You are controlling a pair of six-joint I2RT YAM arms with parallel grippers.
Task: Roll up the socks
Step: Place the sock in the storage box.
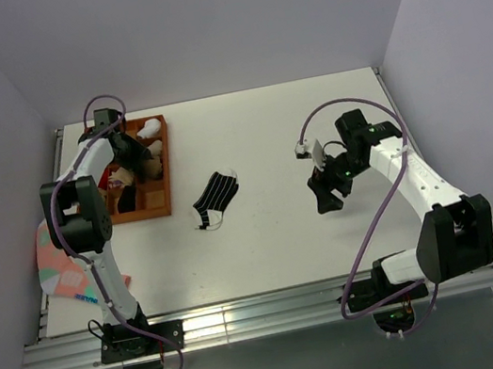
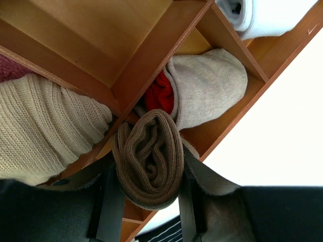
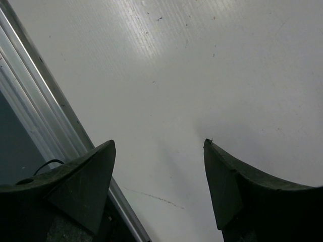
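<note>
Tan-brown sock (image 2: 149,159), ribbed knit, rolled oval

No legible txt, labels or nos in any view

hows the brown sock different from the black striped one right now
Colour: the brown sock is plain tan-brown; the striped sock is black with thin white lines. Shape: the brown sock is rolled into a bundle; the striped sock lies flat, unrolled. Place: the brown sock is gripped by the left gripper at the wooden tray; the striped sock lies loose on the table. Both are small fabric socks.
</note>
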